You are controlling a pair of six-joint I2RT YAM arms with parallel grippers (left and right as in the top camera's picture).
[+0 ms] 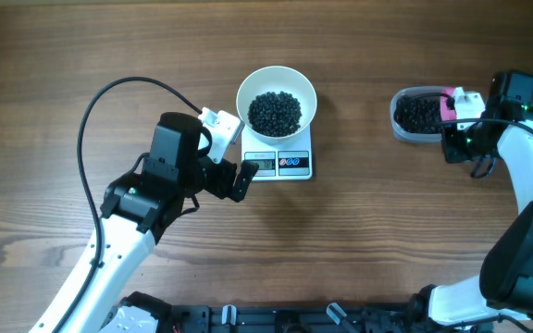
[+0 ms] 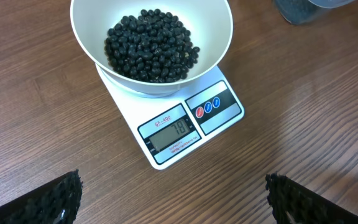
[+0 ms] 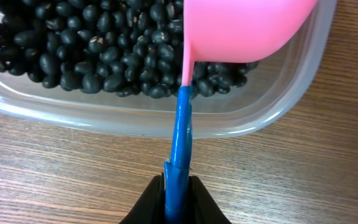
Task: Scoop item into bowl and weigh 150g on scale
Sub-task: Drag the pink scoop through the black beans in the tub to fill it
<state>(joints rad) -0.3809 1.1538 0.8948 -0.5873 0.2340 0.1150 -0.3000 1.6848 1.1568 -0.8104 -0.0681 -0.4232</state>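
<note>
Wooden table [image 1: 63, 46], scale [image 1: 296, 148] display [image 1: 260, 164] toward robot [image 1: 229, 316]

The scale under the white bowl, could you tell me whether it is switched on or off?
On: the scale has digits showing on its display.

A wood-grain table [image 1: 359, 240] fills the overhead view, and a clear rounded-rectangular plastic tub [image 1: 403, 132] sits on it toward two o'clock, close to the edge of the frame. A pink scoop [image 3: 247, 28] hangs tilted over the tub's three-o'clock end. In the right wrist view, its blue handle [image 3: 180, 130] crosses the near wall and runs down toward six o'clock.
</note>
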